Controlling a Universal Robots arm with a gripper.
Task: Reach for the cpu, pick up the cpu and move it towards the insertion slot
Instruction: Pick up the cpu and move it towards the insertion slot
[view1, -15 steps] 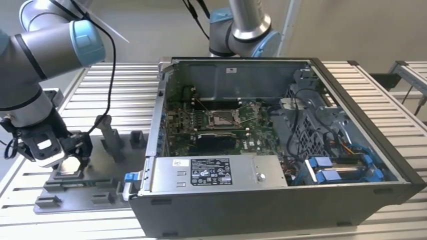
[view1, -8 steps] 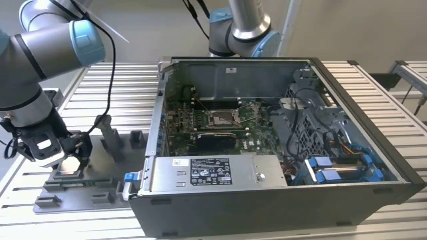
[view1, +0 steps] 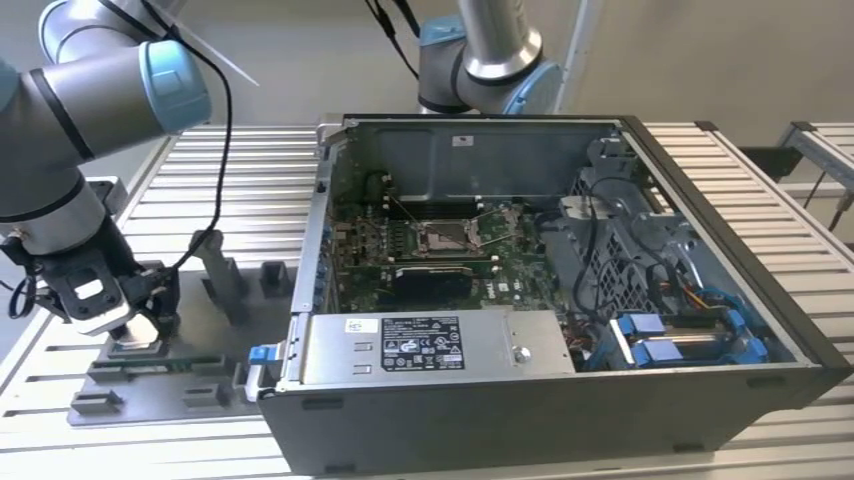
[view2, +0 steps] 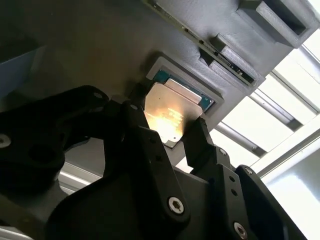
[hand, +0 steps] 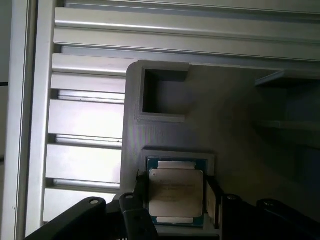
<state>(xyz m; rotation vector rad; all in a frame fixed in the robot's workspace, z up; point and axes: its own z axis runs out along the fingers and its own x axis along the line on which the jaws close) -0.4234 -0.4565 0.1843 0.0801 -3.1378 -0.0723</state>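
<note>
Cpu look: the cpu (hand: 176, 192), a thin flat square chip, has a pale silver-white metal lid with stepped edges. A narrow blue-green board rims the lid. In the second wrist view (view2: 172, 112) a warm glare lies across the lid.
Cpu place: it lies flat, lid up, in a shallow square pocket of the grey plastic fixture plate (hand: 235, 115), with a raised grey lip around it. It has not been lifted.
Gripper: the black two-fingered gripper (view1: 134, 338) stands at about 8 o'clock in the exterior view, pointing straight down onto the plate (view1: 160, 378).
Grip: its black fingers (hand: 141, 186) are drawn in against two opposite sides of the chip, one on each side.
Cpu to gripper: the chip is directly beneath the gripper (hand: 176, 196), centred between the two fingers (view2: 200, 137).
Insertion slot: the insertion slot (view1: 447, 237) is a square socket with a shiny metal frame and a dark centre. It sits on the green motherboard inside the open dark-grey computer case (view1: 534, 415), at about 2 o'clock from the gripper and well apart from it.
Support: plate and case rest on a slatted aluminium table (view1: 227, 170).
</note>
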